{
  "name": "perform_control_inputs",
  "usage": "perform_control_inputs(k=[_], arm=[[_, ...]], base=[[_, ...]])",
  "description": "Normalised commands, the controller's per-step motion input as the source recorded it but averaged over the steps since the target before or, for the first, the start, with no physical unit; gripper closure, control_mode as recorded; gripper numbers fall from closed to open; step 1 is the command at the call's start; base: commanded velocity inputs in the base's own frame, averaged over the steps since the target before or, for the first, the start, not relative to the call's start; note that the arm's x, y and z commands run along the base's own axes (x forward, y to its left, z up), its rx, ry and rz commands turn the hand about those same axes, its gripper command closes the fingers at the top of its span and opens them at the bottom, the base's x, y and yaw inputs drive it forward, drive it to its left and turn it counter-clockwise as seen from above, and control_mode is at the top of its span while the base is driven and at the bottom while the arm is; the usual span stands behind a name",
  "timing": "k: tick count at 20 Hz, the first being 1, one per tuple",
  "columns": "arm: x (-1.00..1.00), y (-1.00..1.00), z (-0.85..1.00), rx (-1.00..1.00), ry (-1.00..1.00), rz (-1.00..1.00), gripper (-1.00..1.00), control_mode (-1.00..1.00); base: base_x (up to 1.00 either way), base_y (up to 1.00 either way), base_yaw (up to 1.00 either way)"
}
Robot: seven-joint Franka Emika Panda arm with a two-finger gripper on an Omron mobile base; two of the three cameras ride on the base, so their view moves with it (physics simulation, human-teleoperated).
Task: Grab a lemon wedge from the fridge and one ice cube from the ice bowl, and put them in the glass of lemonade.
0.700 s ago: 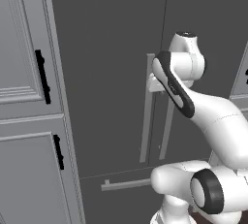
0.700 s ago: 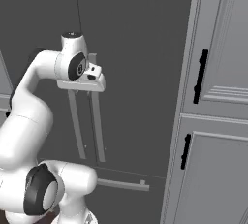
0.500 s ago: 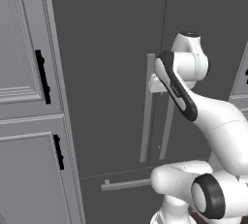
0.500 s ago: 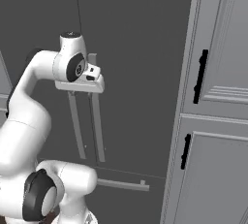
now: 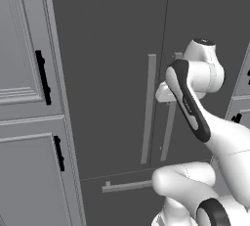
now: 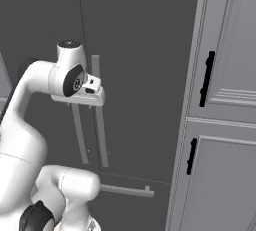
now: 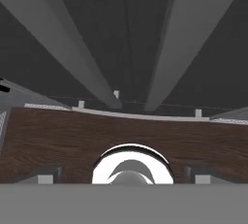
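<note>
A: Panelled grey cabinets [image 5: 29, 73] flank what?
B: Tall dark grey double-door fridge [image 5: 107, 49], doors closed. Claw [image 6: 95, 95] released, jaws wide, right at its grey bar handles [image 5: 149, 107].

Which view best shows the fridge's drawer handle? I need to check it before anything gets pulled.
The left base view: the horizontal drawer handle lies partly hidden by the arm below the fridge doors. The right base view shows it partly behind the arm. The hand view gives only a thin pale strip.

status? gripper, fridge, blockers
Gripper open, empty, up at the fridge bar handles. Fridge doors shut; lemon wedge not reached. Nothing in the way.
</note>
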Motion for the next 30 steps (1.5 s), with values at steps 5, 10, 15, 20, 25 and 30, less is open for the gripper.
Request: perform_control_inputs(k=[5,10,15,20,25,30], arm=[[0.0,0.0,0.0,0.0,0.0,0.0,-1.0,1.0],[0.0,0.0,0.0,0.0,0.0,0.0,-1.0,1.0],[0.0,0.0,0.0,0.0,0.0,0.0,-1.0,1.0],[0.0,0.0,0.0,0.0,0.0,0.0,-1.0,1.0],[0.0,0.0,0.0,0.0,0.0,0.0,-1.0,1.0],[0.0,0.0,0.0,0.0,0.0,0.0,-1.0,1.0]], base=[[-0.09,0.0,0.0],[-0.62,0.0,0.0],[-0.46,0.03,0.0],[-0.42,0.0,0.0],[-0.15,0.12,-0.06],[-0.14,0.03,-0.05]])
